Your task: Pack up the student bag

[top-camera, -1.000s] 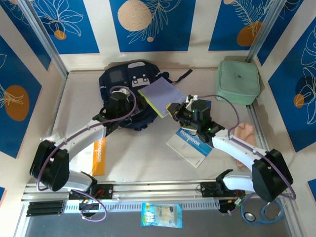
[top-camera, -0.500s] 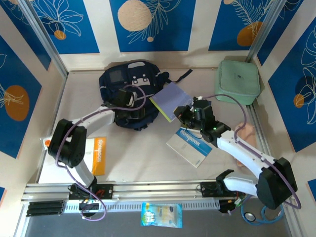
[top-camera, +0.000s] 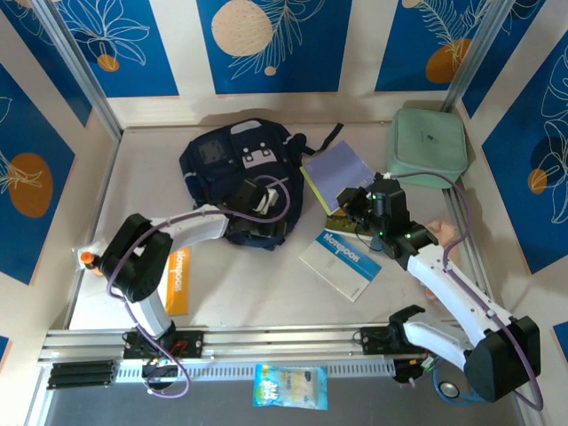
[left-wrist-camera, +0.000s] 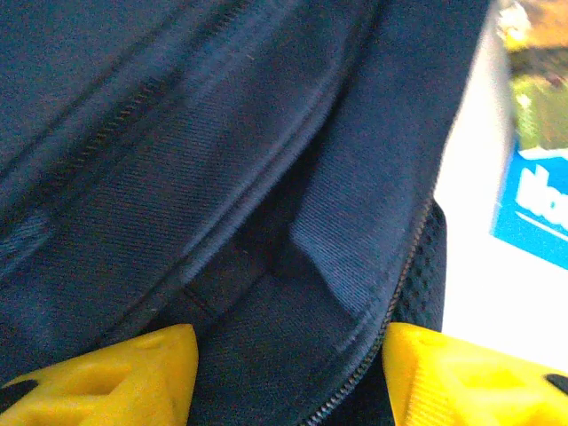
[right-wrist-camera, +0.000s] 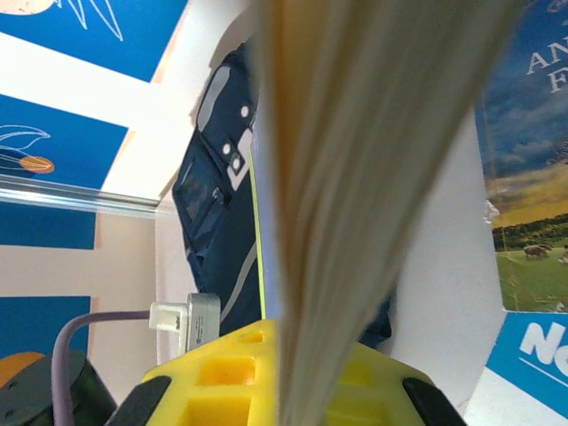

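Well, the right gripper (top-camera: 353, 201) pinches the purple notebook (top-camera: 337, 170) just right of the student bag (top-camera: 232, 155) at the back of the table (top-camera: 257, 293), while the left gripper (left-wrist-camera: 284, 355) straddles its fabric half-wide; a loose pinch could leave no mouth for the notebook.

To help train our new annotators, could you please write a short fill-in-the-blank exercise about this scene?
In the top view, the student bag lies ____ of the pale green case.
The right pincer is ____ on the lilac notebook.
The left pincer, over bag fabric, has ____ fingers.
Missing: left; shut; yellow.
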You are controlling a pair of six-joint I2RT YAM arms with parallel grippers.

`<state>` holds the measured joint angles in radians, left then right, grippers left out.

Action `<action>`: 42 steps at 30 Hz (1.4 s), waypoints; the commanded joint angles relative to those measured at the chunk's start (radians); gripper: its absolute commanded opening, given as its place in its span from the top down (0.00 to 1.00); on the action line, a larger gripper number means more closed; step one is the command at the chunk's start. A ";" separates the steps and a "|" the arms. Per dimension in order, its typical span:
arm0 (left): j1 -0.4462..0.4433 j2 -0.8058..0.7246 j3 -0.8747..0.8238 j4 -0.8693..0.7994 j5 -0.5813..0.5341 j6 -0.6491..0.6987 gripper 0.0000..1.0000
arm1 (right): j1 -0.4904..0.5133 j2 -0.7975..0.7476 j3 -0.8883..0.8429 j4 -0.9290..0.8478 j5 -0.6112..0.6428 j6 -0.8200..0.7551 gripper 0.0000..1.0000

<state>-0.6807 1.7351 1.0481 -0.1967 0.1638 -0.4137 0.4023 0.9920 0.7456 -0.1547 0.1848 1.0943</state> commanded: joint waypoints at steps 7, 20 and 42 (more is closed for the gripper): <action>-0.083 -0.076 0.170 -0.316 -0.018 0.164 0.34 | -0.022 -0.030 0.005 -0.023 0.025 -0.024 1.00; -0.065 0.107 0.416 -0.556 -0.392 0.533 0.39 | -0.034 -0.049 -0.023 -0.037 0.023 -0.009 1.00; -0.050 0.272 0.598 -0.640 -0.467 0.525 0.95 | -0.069 -0.088 -0.038 -0.076 0.029 -0.028 1.00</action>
<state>-0.7483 2.0319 1.6188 -0.8017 -0.3119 0.1101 0.3397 0.9310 0.7101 -0.2375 0.1955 1.0878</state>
